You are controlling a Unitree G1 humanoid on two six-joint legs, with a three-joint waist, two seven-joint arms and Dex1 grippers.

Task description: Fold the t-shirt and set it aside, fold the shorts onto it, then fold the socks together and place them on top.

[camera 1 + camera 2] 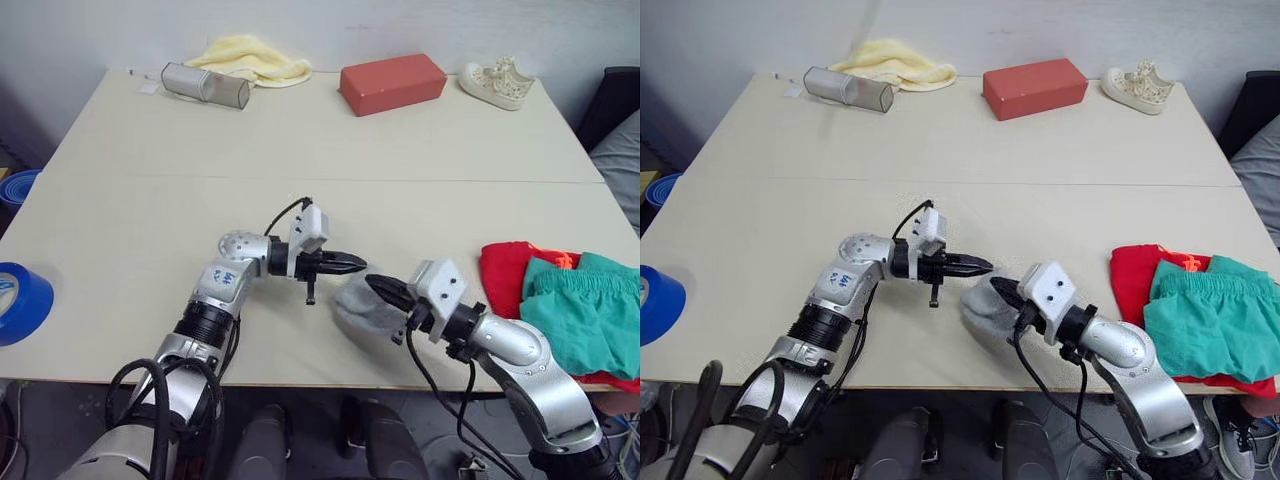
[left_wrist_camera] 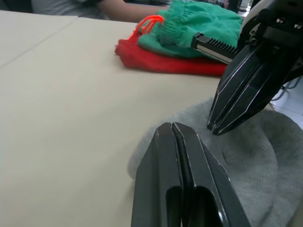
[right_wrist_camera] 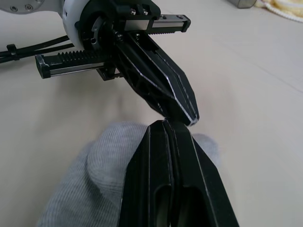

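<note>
Both hands meet over the small light grey knit socks (image 1: 362, 306), which lie bunched near the front edge of the pale beige counter (image 1: 300, 140), about midway along it. The left hand (image 1: 352, 264) has its two black fingers pressed together, with nothing between them; its tip hangs just at the edge of the socks facing the counter's far side, and actual contact cannot be told. The right hand (image 1: 378, 288) likewise has its fingers closed flat against each other, pointing toward the left hand; its tip lies over the socks, apparently resting on the knit, though a pinch of fabric cannot be confirmed. In the wrist views the two fingertips stand nearly touching one another.

Near the front right corner of the counter lies the plain bright red cotton t-shirt (image 1: 500, 274), folded, with the teal green soft fabric shorts (image 1: 580, 310) lying on top of it; a neon orange drawstring (image 2: 147, 22) shows at the waistband.

Along the far edge stand a see-through grey plastic container lying on its side, a pale yellow cloth (image 1: 252, 58), a red rectangular block (image 1: 392, 83) and a cream lace-up shoe (image 1: 498, 84). A blue tape roll (image 1: 20, 300) sits at the left edge.
</note>
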